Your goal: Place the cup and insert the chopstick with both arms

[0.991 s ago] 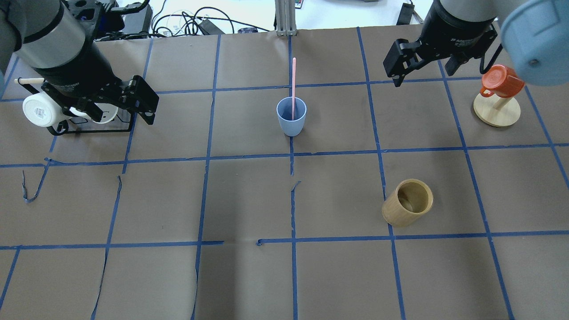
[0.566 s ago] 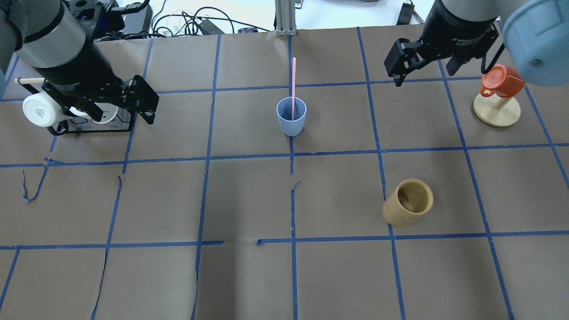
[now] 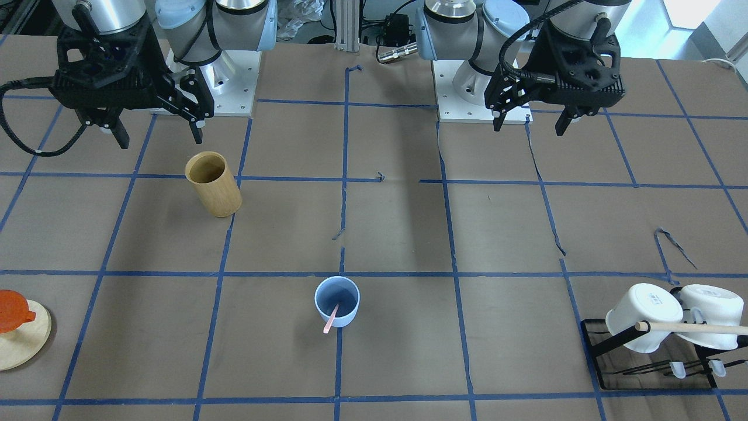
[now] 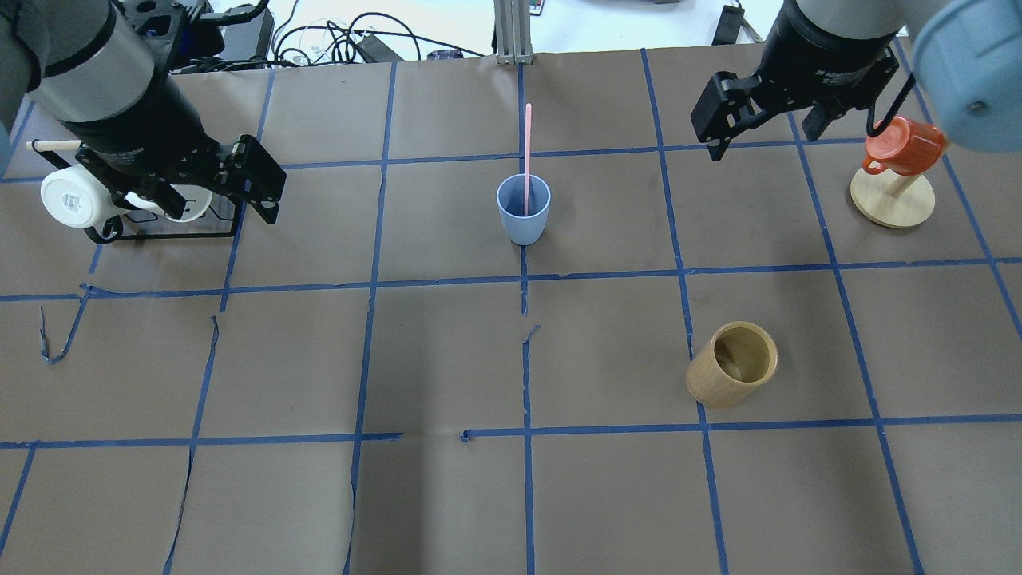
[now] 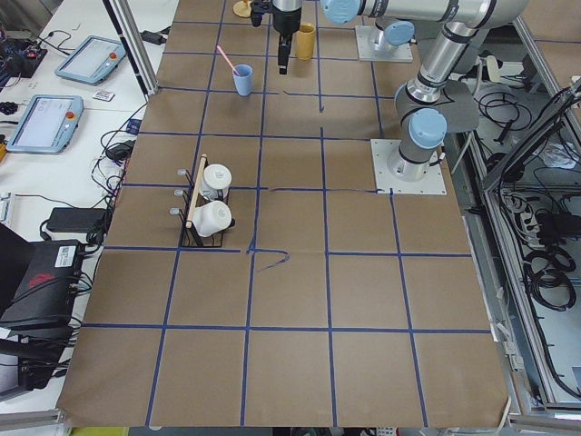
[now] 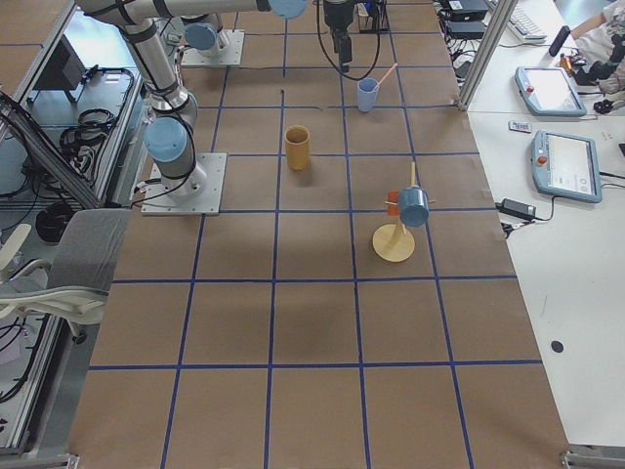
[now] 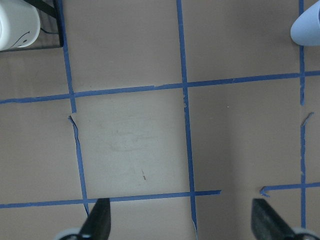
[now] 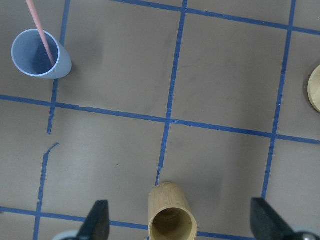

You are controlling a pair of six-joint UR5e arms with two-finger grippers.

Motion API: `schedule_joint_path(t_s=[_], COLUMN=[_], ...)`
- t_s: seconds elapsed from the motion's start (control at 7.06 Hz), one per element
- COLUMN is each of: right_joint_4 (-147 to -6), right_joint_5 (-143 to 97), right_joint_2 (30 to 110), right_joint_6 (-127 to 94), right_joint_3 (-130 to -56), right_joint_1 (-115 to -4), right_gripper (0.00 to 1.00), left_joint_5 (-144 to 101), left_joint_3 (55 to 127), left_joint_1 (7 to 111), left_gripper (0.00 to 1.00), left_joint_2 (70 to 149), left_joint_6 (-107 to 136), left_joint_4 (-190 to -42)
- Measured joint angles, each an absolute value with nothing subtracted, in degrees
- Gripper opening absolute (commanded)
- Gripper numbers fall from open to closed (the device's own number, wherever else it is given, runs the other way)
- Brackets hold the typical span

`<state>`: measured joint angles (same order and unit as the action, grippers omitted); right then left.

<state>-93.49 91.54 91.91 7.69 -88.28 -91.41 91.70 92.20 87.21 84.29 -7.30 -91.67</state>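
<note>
The light blue cup (image 4: 524, 214) stands upright on the table at the middle of the far side, also in the front view (image 3: 337, 301) and the right wrist view (image 8: 40, 54). One thin pink chopstick (image 4: 528, 152) stands in it and leans on the rim; it also shows in the front view (image 3: 331, 318). My left gripper (image 3: 529, 127) is open and empty, raised well to the left of the cup, and its wrist view (image 7: 182, 220) looks down on bare table. My right gripper (image 3: 160, 140) is open and empty, raised well to the right of the cup.
A tan bamboo cylinder (image 4: 733, 363) stands on the near right. A black rack with white mugs (image 4: 76, 198) sits at the far left under my left arm. An orange mug on a wooden stand (image 4: 902, 148) is at the far right.
My right arm has shifted very slightly to the right. The cup, the chopstick and the left arm have not moved.
</note>
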Motion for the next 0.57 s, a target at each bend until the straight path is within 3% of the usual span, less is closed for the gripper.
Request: schedule_joint_path(t_s=[0.57], right_joint_4=[-92.7], right_joint_5=[88.3], right_joint_2=[92.1], right_joint_6=[5.4], right_joint_3=[-88.2], right_joint_1=[-91.6], right_gripper=[0.99], left_joint_5=[91.2], left_joint_3=[91.9], left_joint_1=[87.2], left_gripper=[1.0], left_joint_2=[84.5], left_joint_6=[-5.5], left_joint_4=[-91.5])
